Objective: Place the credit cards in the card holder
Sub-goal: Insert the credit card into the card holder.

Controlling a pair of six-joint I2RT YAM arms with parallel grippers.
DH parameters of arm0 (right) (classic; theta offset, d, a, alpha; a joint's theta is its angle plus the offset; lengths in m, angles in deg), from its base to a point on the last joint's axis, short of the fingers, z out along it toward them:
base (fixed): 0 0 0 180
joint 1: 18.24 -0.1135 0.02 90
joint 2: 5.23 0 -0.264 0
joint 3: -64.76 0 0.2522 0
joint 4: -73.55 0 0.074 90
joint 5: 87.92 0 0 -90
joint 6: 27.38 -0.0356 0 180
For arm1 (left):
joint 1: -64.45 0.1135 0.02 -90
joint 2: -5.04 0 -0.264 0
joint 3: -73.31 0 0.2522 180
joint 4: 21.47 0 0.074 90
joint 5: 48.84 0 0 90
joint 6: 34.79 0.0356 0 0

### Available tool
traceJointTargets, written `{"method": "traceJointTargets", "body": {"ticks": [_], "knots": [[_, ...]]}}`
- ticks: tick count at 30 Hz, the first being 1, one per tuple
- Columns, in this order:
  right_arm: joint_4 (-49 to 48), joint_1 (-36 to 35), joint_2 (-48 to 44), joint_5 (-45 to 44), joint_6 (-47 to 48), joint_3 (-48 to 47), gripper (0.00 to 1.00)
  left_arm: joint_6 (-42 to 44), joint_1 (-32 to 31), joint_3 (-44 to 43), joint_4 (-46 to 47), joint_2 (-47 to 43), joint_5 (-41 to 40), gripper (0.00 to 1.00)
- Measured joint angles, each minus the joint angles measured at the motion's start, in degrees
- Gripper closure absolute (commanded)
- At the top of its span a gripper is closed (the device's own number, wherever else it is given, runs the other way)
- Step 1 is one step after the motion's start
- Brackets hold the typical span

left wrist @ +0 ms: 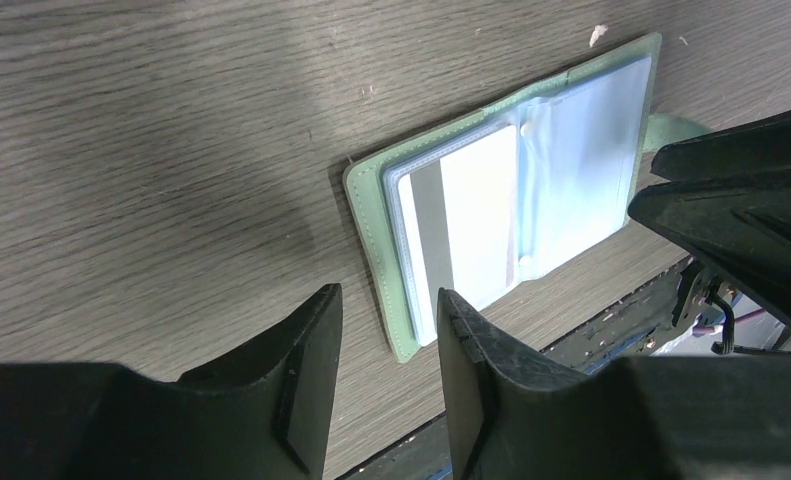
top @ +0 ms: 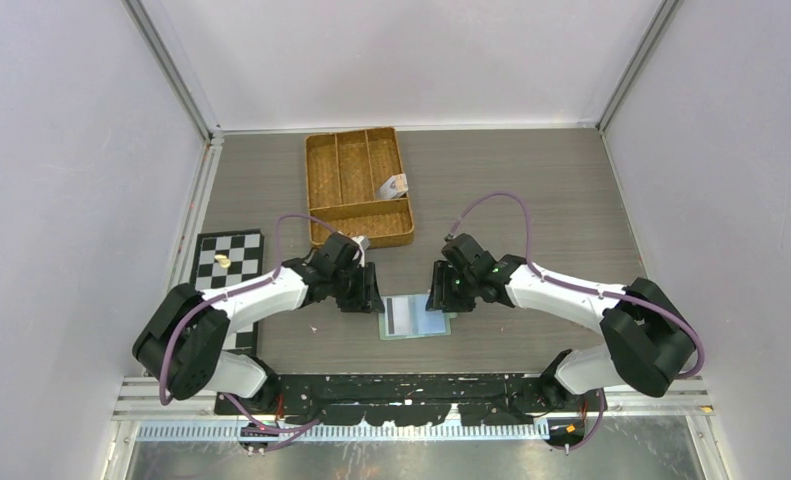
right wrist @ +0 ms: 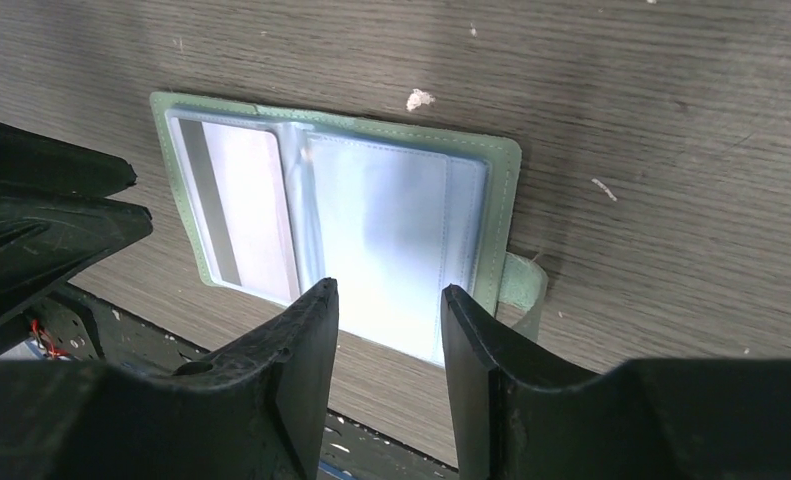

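The card holder (top: pixel 414 317) lies open and flat on the table near the front edge, sage green with clear plastic sleeves (left wrist: pixel 581 150) (right wrist: pixel 336 215). A pale credit card with a grey stripe (left wrist: pixel 461 225) (right wrist: pixel 241 205) sits inside its left sleeve. The right sleeve (right wrist: pixel 396 235) looks pale blue; I cannot tell if a card is in it. The snap strap (right wrist: pixel 527 290) sticks out on the right. My left gripper (top: pixel 371 292) (left wrist: pixel 389 300) hovers open over the holder's left edge, empty. My right gripper (top: pixel 439 290) (right wrist: pixel 389 295) hovers open over the right page, empty.
A woven brown divided tray (top: pixel 331 160) stands behind the grippers, with a small light object (top: pixel 392 186) in its right compartment. A small chessboard (top: pixel 228 262) with a gold piece lies at the left. The black rail (top: pixel 411 395) runs just in front of the holder.
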Motion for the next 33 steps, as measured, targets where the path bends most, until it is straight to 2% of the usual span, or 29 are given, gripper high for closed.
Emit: {"method": "traceJointTargets", "body": {"ticks": [11,20,33], "knots": [[-3.65,0.46,2.40,1.92,0.02,2.10,0.55,-0.28,0.00,0.15,1.75,1.29,0.55,0.62],[-9.77,0.50,4.39,5.18,-1.22,3.08,0.58,-0.79,0.00,1.62,3.63,3.37,1.40,0.69],[-12.02,0.50,4.79,7.34,-3.69,3.58,0.58,-1.55,0.00,2.43,5.70,3.48,2.32,0.70]]}}
